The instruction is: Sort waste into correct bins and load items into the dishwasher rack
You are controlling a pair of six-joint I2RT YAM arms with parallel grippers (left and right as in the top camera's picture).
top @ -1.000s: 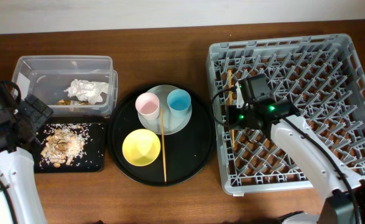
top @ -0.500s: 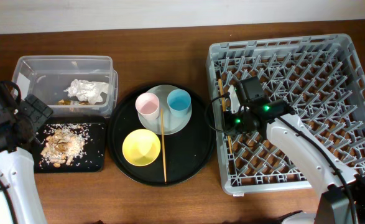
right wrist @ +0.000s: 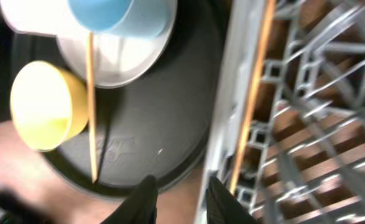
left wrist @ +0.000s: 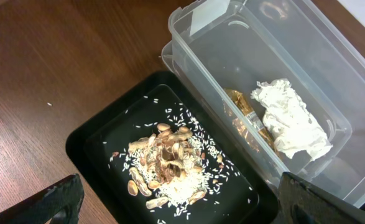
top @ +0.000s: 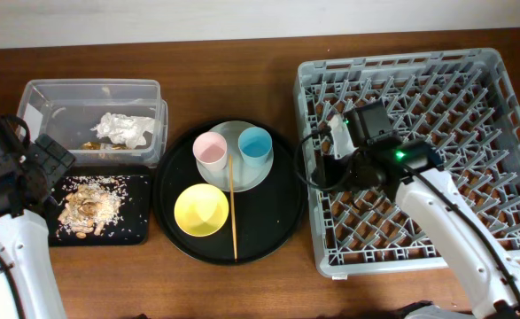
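My right gripper (right wrist: 182, 199) is open and empty above the left rim of the grey dishwasher rack (top: 472, 89). One chopstick (right wrist: 250, 93) lies in the rack along that rim. The other chopstick (top: 233, 213) lies on the round tray, beside the yellow bowl (top: 201, 210). The pink cup (top: 211, 151) and blue cup (top: 255, 144) stand on the plate (top: 251, 177). My left gripper (left wrist: 182, 208) is open and empty above the black tray (top: 135, 232), which holds the food scraps (left wrist: 170, 165). The napkin (left wrist: 291, 124) and wrapper (left wrist: 244, 115) lie in the clear tub (top: 38, 97).
The large round black tray (top: 273, 221) sits between the bins and the rack. The rack's upright pegs fill its whole floor. Bare wooden table shows in front of the bins and tray.
The right gripper has let go of the chopstick, which now lies along the rack's left rim. The right arm has drawn back a little to the right. The left arm has not moved.
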